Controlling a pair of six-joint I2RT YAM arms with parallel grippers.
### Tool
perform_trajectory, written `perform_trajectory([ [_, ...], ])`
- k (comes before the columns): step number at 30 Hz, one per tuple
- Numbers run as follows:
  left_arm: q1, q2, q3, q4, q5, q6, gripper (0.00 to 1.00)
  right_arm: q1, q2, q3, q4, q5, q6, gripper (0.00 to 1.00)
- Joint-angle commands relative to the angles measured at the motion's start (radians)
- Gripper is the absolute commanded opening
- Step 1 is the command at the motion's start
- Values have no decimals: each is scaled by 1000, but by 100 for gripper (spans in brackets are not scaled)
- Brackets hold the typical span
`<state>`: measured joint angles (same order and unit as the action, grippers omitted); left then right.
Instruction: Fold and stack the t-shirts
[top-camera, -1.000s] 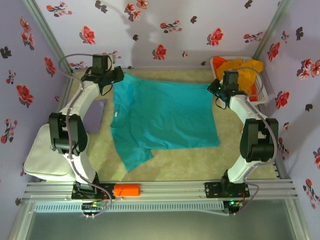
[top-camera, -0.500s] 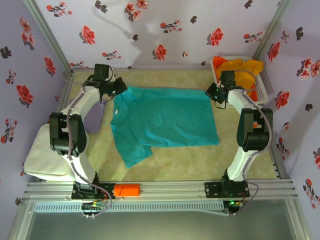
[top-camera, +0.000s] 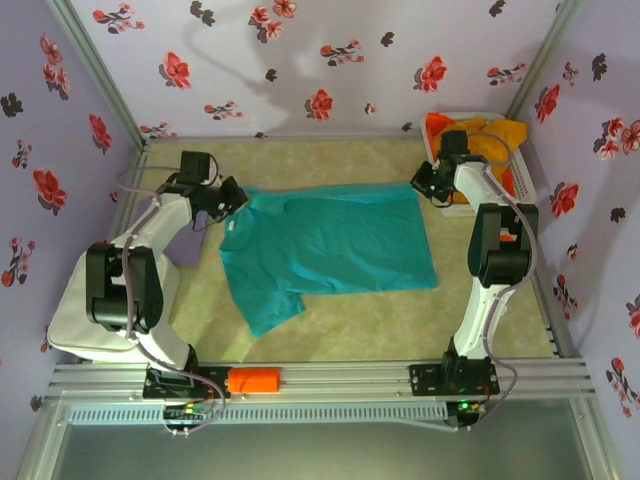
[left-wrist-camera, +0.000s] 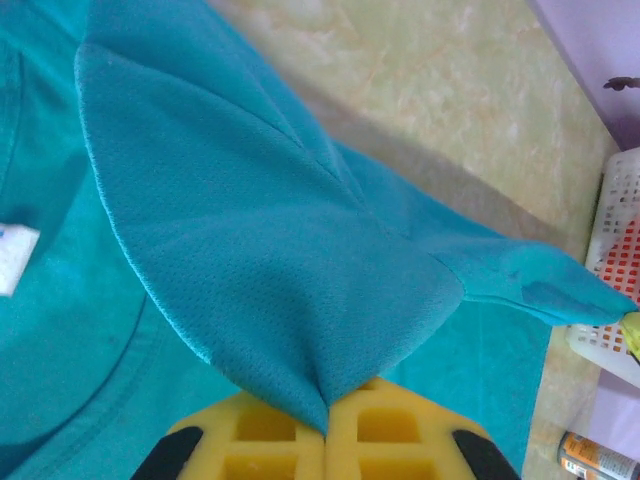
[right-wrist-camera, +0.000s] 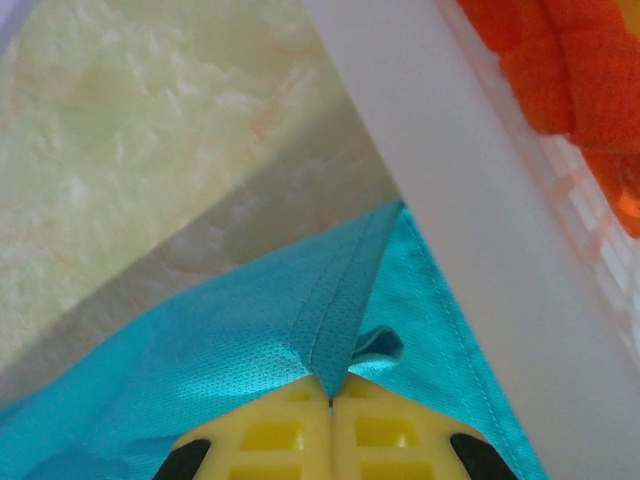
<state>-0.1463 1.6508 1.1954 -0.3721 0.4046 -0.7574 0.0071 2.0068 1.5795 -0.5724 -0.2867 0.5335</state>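
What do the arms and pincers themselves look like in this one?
The left arm and right arm have white links, black joint housings and black bases on a silver rail. Thin grey cables loop along each. The left pincer and right pincer have yellow fingers moulded with a square grid.

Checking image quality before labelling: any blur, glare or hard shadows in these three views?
Top external: evenly lit, no glare; soft shadows fall on the back wall. Left wrist: teal t-shirt weave crisp, white basket at the right edge soft, a shadow band on the table beyond the lifted cloth. Right wrist: shirt mesh sharp, the close basket rim blurred, orange t-shirts soft.
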Motion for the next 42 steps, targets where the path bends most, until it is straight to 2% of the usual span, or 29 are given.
perform_trajectory([
  [1, 6, -53, -64, 29, 25, -60, 0, -7, 24, 39, -145, 29, -39, 0],
  [10, 4, -199, -176, 13, -13, -82, 2, -2, -16, -7, -183, 64, -65, 0],
  [16, -2, -208, -264, 57, -16, -105, 4, 7, 5, -10, -191, 75, -75, 0],
  [21, -1, -195, -304, 67, -17, -102, 12, 16, 21, 0, -192, 75, -78, 2],
  [25, -2, -198, -329, 28, -35, -76, 40, 23, 0, -2, -185, 64, -82, 30],
  [27, -2, -208, -319, -17, -65, -49, 45, 27, -20, -7, -174, 53, -84, 45],
  [29, -2, -224, -293, -57, -96, -24, 47, 31, -42, -7, -172, 46, -86, 53],
  [36, -4, -174, -155, -101, -121, 25, 46, 78, -108, -20, -117, -24, -94, 60],
  [42, -40, -35, -43, -66, -109, 41, 46, 145, -109, -63, -35, 19, -99, 65],
])
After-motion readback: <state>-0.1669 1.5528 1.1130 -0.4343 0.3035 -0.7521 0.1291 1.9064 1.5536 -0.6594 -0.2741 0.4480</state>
